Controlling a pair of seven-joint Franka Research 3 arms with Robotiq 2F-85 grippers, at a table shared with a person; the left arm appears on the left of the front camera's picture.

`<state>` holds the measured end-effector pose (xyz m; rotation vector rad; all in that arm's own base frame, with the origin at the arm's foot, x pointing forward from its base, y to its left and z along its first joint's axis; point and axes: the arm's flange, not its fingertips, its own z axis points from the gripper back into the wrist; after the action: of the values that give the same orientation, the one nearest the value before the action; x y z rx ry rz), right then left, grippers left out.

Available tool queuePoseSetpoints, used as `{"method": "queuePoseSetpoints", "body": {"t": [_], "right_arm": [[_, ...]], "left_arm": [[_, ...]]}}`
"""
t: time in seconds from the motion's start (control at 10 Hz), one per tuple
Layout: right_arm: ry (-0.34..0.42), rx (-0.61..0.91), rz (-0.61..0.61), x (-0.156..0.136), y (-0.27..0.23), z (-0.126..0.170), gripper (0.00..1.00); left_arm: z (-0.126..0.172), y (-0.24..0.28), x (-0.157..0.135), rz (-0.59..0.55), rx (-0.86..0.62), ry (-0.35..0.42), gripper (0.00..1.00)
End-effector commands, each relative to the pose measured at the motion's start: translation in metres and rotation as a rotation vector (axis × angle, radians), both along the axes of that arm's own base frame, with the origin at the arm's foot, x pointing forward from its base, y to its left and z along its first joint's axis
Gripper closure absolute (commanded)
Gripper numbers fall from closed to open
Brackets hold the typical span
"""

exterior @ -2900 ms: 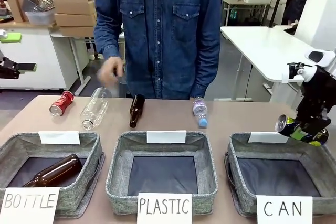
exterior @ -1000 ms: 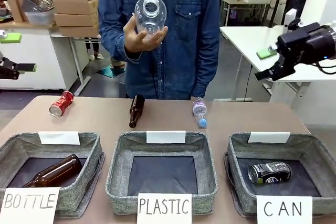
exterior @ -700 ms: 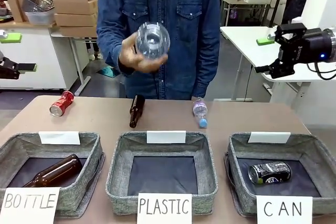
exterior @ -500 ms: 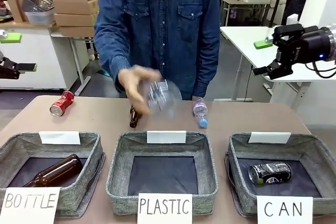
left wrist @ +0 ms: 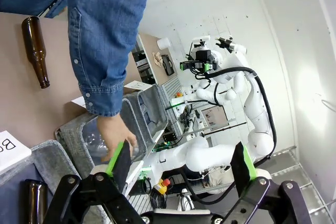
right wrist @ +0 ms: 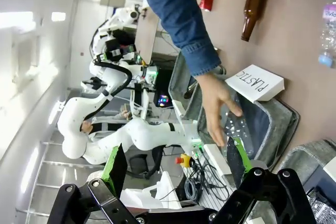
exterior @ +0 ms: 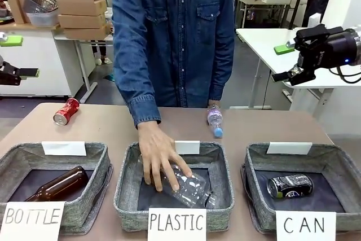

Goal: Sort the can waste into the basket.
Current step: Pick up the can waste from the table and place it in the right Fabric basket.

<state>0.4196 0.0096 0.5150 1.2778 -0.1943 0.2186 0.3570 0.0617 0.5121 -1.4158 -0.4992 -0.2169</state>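
Dark can dropped and the right arm lifted clear, while the person's hand has come down from chest height into the middle basket.

The right gripper (right wrist: pixel 176 165) hangs high over the table's right end, green-padded fingers apart and holding nothing; the left gripper (left wrist: pixel 181 161) waits off the left edge, also spread and bare. Below the right arm, the black dented metal can (exterior: pixel 289 185) lies on its side inside the grey woven basket carded "CAN" (exterior: pixel 327 148). The person's hand (exterior: pixel 158 159) presses a clear plastic bottle (exterior: pixel 189 187) into the grey "PLASTIC" basket (exterior: pixel 127 196). The red metal can (exterior: pixel 66 110) lies on the table at far left, well apart from its basket. One can looks sorted, one left: the next reach likely suits the left arm, closing across the can's body, then carrying it past the person's arm.
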Motion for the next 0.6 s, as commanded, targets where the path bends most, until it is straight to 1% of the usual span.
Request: {"method": "queuePoseSetpoints", "body": {"t": [0.0,0.5], "right_arm": [[-0.013,-0.007,0.017,-0.0005,-0.0015,0.0005,0.0],[-0.013,-0.007,0.017,-0.0005,-0.0015,0.0005,0.0]], "left_arm": [[0.0011,-0.0002,-0.0005,-0.011,0.003,-0.023,0.0],[0.0011,-0.0002,-0.0005,-0.011,0.003,-0.023,0.0]]}}
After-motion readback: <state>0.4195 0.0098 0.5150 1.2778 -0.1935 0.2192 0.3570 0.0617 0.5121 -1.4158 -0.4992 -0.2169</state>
